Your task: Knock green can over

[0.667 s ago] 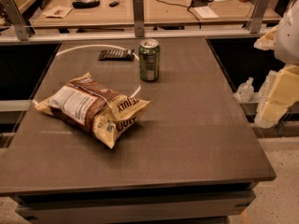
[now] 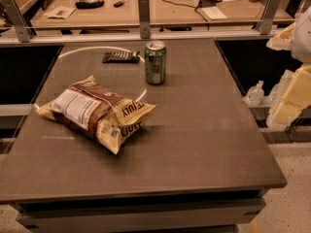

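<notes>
The green can (image 2: 155, 62) stands upright on the dark table (image 2: 204, 144), towards the far middle. It has a silver top with a pull tab and a pale label patch on its side. My gripper (image 2: 290, 101) is at the right edge of the view, beyond the table's right side and well apart from the can. Only cream and white parts of it and of the arm show there.
A tan-and-brown chip bag (image 2: 95, 113) lies left of centre, in front of the can. A dark flat packet (image 2: 120, 57) lies to the can's left at the back. A rail with metal posts (image 2: 143, 16) runs behind the table. A small bottle (image 2: 254, 92) sits off the right edge.
</notes>
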### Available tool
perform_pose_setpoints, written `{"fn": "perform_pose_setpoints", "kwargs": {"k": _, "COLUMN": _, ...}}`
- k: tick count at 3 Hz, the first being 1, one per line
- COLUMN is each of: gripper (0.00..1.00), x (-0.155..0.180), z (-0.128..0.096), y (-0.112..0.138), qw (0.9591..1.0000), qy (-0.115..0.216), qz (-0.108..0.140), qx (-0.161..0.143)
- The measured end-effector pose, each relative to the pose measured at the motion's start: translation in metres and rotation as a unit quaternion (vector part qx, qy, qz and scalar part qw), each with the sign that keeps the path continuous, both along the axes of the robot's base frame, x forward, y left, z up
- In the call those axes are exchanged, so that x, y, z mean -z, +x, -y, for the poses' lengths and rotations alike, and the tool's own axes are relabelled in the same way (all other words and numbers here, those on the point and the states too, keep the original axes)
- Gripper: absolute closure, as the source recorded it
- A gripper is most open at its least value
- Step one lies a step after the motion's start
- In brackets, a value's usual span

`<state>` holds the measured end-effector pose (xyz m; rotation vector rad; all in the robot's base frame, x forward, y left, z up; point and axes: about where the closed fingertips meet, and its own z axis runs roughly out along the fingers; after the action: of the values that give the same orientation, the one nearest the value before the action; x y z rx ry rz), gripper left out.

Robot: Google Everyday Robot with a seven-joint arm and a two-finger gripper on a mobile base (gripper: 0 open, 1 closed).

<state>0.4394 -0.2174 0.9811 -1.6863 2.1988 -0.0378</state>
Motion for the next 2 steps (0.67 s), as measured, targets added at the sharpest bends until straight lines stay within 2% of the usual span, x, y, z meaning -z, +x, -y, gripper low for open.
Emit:
{"fn": "perform_pose_setpoints", "kwargs": {"k": 1, "gripper": 0.0, "x": 0.002, "z": 0.022, "y": 0.013, "qw": 0.9968, "qy": 0.071, "qz": 0.035, "qx": -0.006}}
{"fn": "perform_pose_setpoints", "kwargs": {"k": 2, "gripper": 0.0, "x": 0.014, "z": 0.04, "y": 0.019, "qw": 0.9828, "qy": 0.157, "qz": 0.092, "qx": -0.029}}
